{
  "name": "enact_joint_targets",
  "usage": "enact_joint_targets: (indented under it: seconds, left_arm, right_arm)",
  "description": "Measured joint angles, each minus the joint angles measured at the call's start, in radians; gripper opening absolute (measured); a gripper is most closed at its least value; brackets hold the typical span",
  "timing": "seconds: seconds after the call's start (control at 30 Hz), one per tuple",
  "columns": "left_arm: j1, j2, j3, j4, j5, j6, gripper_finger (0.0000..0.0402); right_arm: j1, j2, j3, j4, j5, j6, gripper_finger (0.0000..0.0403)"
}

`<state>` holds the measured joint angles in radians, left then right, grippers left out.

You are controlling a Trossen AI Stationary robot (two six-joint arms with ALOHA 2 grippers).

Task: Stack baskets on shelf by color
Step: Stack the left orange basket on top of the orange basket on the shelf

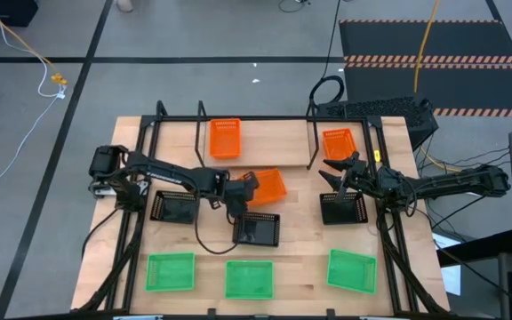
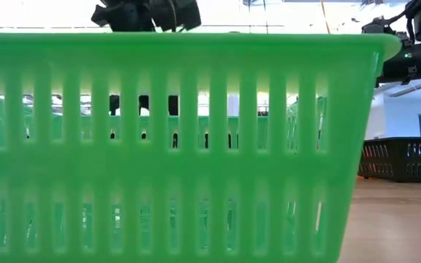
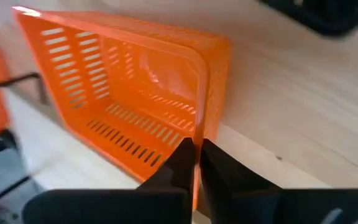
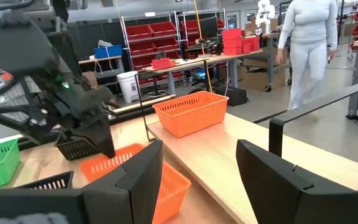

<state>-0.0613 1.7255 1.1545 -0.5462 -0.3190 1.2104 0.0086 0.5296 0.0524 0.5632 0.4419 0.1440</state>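
floor: grey, dark tape lines, yellow cable | mat: black, striped edges | table: light wood | racks: red bins | bench: red boxes | bucket: white | person: standing, pale clothes | wall: white, bright

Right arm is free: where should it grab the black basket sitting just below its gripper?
Take the black basket by one long rim wall, coming straight down from above with one finger inside and one outside. It sits upright with its mouth open upward, and the thin rim suits a pinch. The right gripper is open just beyond it; the far wall is nearest.
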Motion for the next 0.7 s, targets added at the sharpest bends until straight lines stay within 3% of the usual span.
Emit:
enact_joint_targets:
  seconds: [0.3,0.53,0.63,0.7]
  left_arm:
    - [-0.005,-0.137,0.001,0.121,-0.018,-0.072,0.0013]
    - [0.018,-0.278,0.001,0.215,-0.211,-0.362,0.0014]
    - [0.069,-0.329,0.001,0.177,-0.298,-0.526,0.0006]
    - [0.123,-0.352,0.002,0.118,-0.301,-0.668,0.0009]
  right_arm:
    - [0.0,0.01,0.0,0.008,0.001,0.003,0.0199]
    - [0.0,0.015,0.0,0.013,0.001,0.002,0.0199]
    - [0.0,0.015,0.0,0.014,0.002,0.004,0.0199]
    - [0.0,0.015,0.0,0.015,0.002,0.004,0.0199]
